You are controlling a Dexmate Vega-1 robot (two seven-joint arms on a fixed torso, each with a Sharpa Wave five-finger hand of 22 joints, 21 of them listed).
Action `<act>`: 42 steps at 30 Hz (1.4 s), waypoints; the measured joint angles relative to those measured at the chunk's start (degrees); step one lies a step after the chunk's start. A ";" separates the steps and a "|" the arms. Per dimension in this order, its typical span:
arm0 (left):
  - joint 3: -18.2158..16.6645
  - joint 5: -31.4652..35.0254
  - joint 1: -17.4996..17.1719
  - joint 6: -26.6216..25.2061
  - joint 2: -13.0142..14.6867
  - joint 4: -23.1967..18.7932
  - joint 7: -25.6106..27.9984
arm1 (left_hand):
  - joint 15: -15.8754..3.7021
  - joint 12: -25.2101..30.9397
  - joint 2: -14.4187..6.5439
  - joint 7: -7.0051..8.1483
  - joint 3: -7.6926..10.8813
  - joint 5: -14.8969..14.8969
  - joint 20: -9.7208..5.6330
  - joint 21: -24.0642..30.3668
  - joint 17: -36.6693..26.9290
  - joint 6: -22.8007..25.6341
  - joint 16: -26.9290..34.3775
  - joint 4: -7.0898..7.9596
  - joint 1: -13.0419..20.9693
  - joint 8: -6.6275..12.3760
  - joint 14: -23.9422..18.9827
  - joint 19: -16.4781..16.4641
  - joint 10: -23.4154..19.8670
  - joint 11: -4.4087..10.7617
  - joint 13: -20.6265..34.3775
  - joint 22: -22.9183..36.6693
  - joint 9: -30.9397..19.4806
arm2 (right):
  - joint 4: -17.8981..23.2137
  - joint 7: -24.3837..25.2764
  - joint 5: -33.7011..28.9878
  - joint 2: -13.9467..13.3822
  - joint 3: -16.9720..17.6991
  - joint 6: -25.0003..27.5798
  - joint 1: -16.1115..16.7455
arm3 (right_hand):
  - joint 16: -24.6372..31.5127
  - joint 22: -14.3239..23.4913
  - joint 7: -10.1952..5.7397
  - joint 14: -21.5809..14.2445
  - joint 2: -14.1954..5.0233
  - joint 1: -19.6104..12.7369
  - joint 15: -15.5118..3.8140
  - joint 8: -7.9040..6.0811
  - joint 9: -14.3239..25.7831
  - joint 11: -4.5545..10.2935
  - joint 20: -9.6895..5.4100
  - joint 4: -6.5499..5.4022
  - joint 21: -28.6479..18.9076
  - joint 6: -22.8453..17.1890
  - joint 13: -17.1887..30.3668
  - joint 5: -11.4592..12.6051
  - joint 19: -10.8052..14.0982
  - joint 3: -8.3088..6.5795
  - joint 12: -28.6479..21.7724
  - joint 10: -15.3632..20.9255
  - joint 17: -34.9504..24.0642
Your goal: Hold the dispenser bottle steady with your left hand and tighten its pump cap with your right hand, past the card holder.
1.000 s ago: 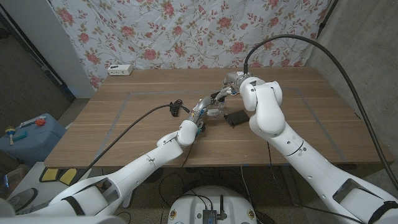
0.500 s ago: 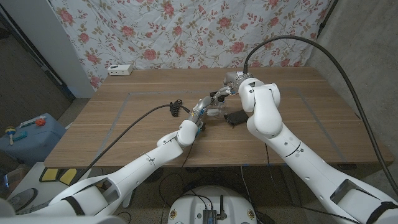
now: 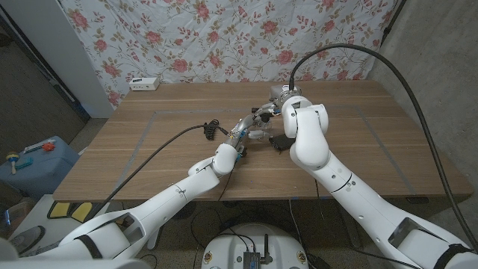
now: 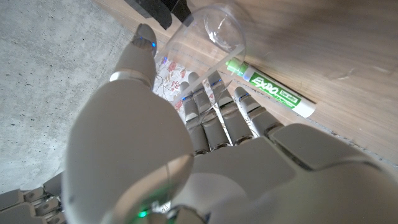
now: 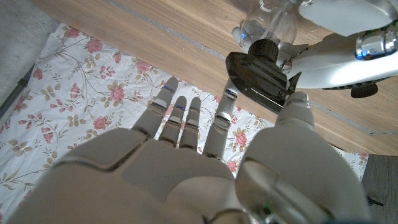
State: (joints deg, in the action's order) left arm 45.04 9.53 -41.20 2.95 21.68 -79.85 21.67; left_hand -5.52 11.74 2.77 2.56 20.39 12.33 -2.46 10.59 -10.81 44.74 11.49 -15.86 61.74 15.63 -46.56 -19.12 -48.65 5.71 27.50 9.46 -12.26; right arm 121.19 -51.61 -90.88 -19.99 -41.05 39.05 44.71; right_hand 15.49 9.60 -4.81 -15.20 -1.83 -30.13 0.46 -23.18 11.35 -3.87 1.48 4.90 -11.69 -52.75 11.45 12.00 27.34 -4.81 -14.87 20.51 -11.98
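Left hand (image 4: 205,155) grips clear dispenser bottle (image 4: 202,43); right hand (image 5: 186,162) grips its black pump cap.

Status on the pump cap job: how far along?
Done: the left hand grips the clear dispenser bottle on the table.
In hand: the right hand is up at the bottle's black pump cap, apparently gripping it.
Left: tightening the cap. No frame shows how tight it is.
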 measured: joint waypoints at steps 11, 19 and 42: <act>-0.16 -0.04 -0.37 -0.02 0.12 -0.32 0.23 | 0.00 0.15 0.00 0.00 0.00 0.00 0.00 0.00 0.00 0.00 -0.01 0.00 0.00 -0.12 0.00 0.00 0.11 -0.09 0.00 0.00 0.00 | -1.52 1.32 -3.37 2.42 0.05 0.15 1.01 | 0.22 0.01 0.38 -1.99 0.01 0.00 -0.26 -0.64 -0.15 0.08 -0.14 0.00 0.00 -5.14 0.00 -0.04 1.56 0.00 0.00 2.18 -0.01; -0.26 -0.14 -0.63 -0.05 0.16 -0.41 0.37 | 0.00 0.15 0.00 0.00 0.00 0.00 0.00 0.00 0.00 0.00 -0.01 0.00 0.00 -0.27 0.01 0.00 0.12 -0.08 -0.01 0.00 0.00 | -2.37 2.24 -5.47 3.65 0.18 0.07 1.68 | 0.22 0.14 0.38 -3.45 0.00 -0.01 -0.68 -1.33 -0.34 0.37 -0.25 0.26 -0.44 -6.99 0.01 -0.05 2.91 -0.25 -0.40 4.07 -0.01; -0.47 -0.24 -1.03 -0.15 0.25 -0.55 0.80 | 0.00 0.35 0.00 0.00 -0.01 0.00 0.00 0.00 0.05 0.00 0.00 0.00 0.00 -0.13 0.01 0.00 0.31 -0.31 -0.01 0.00 0.00 | -5.67 6.48 -10.57 6.33 -0.41 -0.35 2.80 | 0.44 0.16 2.04 -7.32 -0.70 -0.72 -2.30 -3.98 -0.61 1.01 -0.86 1.05 -0.43 -18.64 -0.27 -0.47 5.57 -1.04 -0.61 9.61 -0.01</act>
State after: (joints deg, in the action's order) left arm 44.57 9.29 -42.22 2.80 21.93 -80.40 22.47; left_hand -5.52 12.10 2.77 2.56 20.38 12.33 -2.46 10.59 -10.77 44.74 11.48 -15.86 61.74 15.50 -46.55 -19.12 -48.34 5.40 27.50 9.46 -12.27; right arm 115.52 -45.13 -101.45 -13.65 -41.46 38.71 47.51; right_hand 15.93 9.76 -2.77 -22.52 -2.53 -30.85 -1.84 -27.16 10.74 -2.86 0.62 5.95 -12.12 -71.38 11.18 11.53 32.91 -5.85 -15.48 30.12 -11.99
